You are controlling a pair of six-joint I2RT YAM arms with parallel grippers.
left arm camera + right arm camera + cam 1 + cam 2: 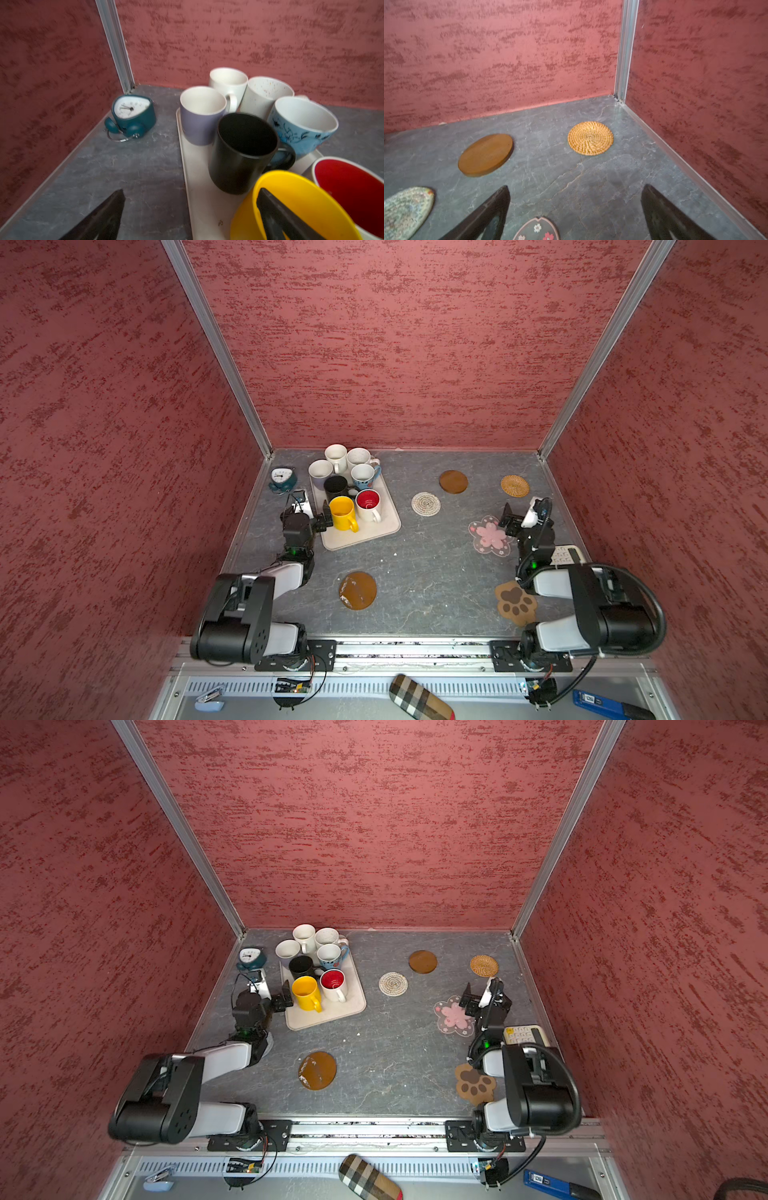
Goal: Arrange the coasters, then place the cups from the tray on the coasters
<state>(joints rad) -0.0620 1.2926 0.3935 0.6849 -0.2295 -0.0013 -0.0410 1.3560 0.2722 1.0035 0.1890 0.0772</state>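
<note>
Black-fingered left gripper (191, 190) stood spread to its widest, gripping nothing: one finger hung over the mouth of the yellow mug (343, 512), its partner outside the tray (374, 535) rim. Right gripper (576, 187), equally wide and empty, hovered over the far edge of the pink flower coaster (490, 535). Tray lay back left, long axis front to back, far end skewed slightly left. Mugs counted: seven, upright, crowded together there. Yellow mug and red-lined mug (368, 504) nearest, handles toward the front; black mug (336, 486) and blue mug (365, 476), handles toward the right; then lavender mug (320, 470), white mug (336, 456), speckled mug (359, 457). Coasters clear of the left arm: six, flat, apart: far brown disc (453, 482), glossy brown disc (357, 590), cream spiral (425, 504), rattan round (514, 486), the flower, and paw-print coaster (515, 603), toes toward the front, partly under the right arm. Tabletop (415, 572) grey, slate-patterned; red textured walls (415, 344) on three sides; teal alarm clock (282, 479) in the back-left corner.
</note>
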